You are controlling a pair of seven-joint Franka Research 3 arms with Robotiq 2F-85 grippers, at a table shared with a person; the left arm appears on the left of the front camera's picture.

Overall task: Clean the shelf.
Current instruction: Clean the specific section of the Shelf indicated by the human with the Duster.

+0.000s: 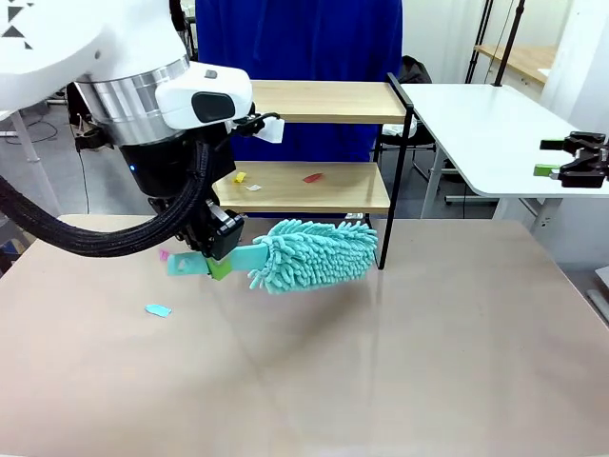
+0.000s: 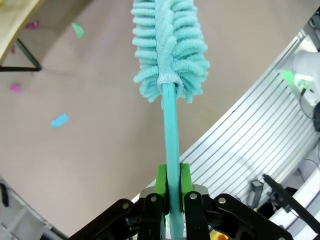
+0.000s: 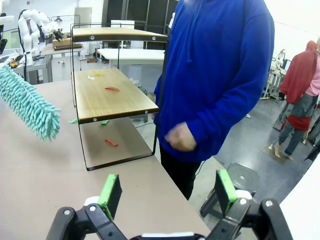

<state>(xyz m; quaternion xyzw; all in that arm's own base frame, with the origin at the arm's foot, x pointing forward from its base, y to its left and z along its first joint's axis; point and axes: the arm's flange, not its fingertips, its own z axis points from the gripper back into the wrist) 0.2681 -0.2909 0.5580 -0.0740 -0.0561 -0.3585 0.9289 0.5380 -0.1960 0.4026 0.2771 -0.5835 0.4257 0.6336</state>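
Front view: the shelf stands at the far edge of the table. The left tool is pinching the handle of a teal duster, whose fluffy head hangs in front of the shelf, just below its lower board and apparently clear of it. Coloured scraps lie on that board, so I judge the cleaning partly done at best; a few more lie on the table to the left. The part of the top board in view looks bare, and the arm's bulk covers most of the tool's fingers. The right tool is well off to the right, over a white side table. Left wrist view: the green pads are pressed onto the duster's thin handle, the head points away over the table, and the shelf is cut to a corner at the top-left. Right wrist view: the right tool's fingers stand spread with nothing between them. Red and yellow scraps sit on the lower board, and more lie on the table beneath the shelf, likely also left to clear. A person stands just behind the shelf, cut off at the top.
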